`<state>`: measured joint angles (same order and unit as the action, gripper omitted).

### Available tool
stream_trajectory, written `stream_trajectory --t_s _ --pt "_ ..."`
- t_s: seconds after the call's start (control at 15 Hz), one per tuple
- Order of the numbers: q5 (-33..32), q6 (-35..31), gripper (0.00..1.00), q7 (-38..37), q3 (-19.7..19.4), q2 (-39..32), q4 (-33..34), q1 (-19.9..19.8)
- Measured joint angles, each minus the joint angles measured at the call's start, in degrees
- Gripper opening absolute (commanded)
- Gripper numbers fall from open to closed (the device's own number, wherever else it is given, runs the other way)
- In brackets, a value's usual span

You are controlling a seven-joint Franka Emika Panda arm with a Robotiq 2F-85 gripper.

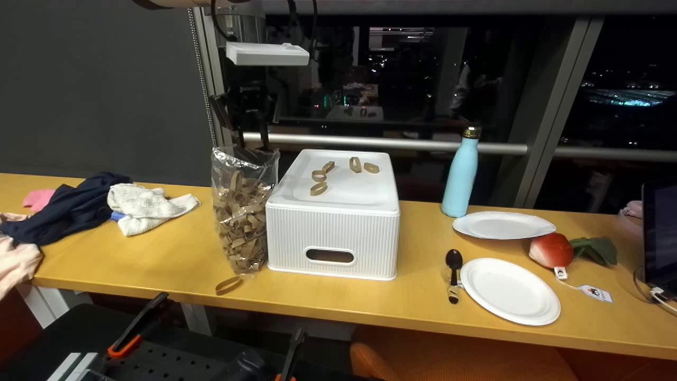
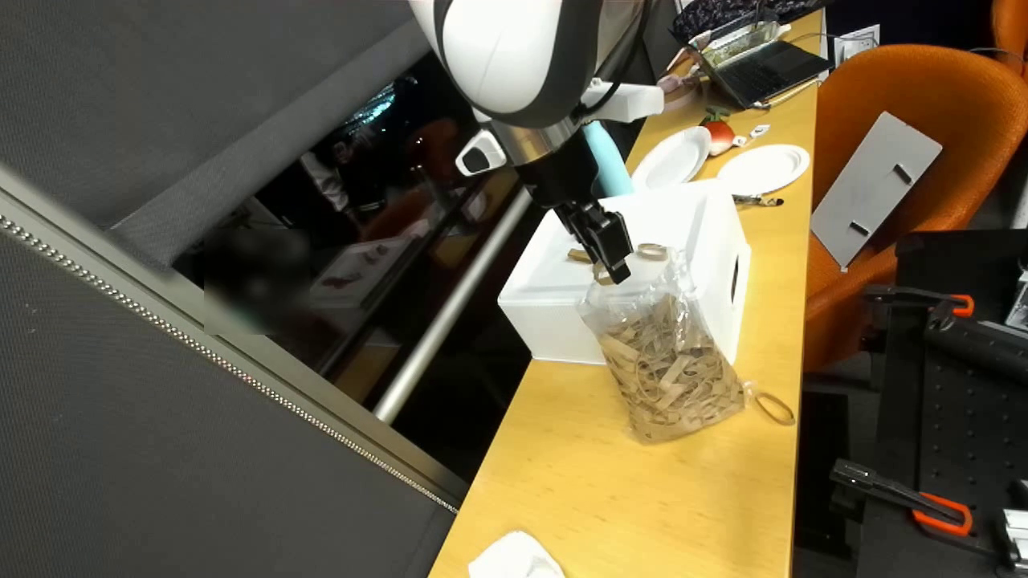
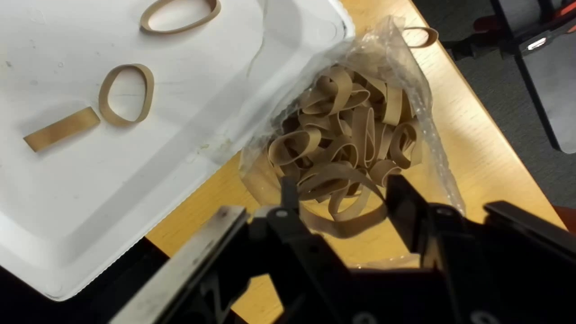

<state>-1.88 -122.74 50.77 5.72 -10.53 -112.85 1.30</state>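
hovering clear of the box edge (image 3: 171,203), half-parted gripper (image 3: 343,193) frames an unpinched band (image 3: 343,226)

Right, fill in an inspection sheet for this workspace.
Surface: light-brown wooden table; one tan looped band lies near its edge.
Job's things: clear plastic bag of tan bands stands beside a white ribbed plastic box; five loose bands on the box's top.
Clutter: light-blue metal-capped bottle, two white shallow plates, black spoon, red-and-white radish-shaped object, crumpled navy cloth, crumpled white cloth.
Black two-fingered tool: open above the bag; a band shows in its gap, contact cannot be told.
Cables: black cable on the white arm; white cable by the dark laptop.
Surroundings: dark glass window; orange upholstered chair.
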Motion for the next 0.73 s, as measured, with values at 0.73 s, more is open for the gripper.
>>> stream_trajectory --t_s 0.73 --pt "-0.3 0.0 1.00 -2.6 -1.1 0.9 0.0 -0.3"
